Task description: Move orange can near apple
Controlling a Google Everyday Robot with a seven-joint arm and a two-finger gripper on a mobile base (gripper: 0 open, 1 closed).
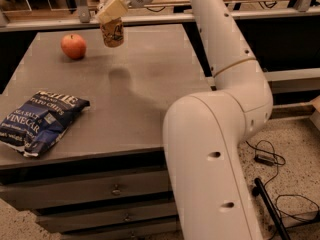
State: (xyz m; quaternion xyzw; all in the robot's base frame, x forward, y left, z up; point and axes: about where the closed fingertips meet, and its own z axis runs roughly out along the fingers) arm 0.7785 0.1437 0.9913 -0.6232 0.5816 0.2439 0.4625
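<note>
The orange can [113,33] hangs in the air above the far part of the grey table [150,79], held from above by my gripper [112,11], which is shut on its top. The can casts a shadow on the tabletop below and to the right of it. The red-orange apple [73,46] sits on the table at the far left, a short way left of the can and a little lower in the view.
A blue chip bag [39,121] lies at the table's near left corner. My white arm [220,114] rises along the table's right side. Drawers sit under the table's front edge. Cables lie on the floor at the right.
</note>
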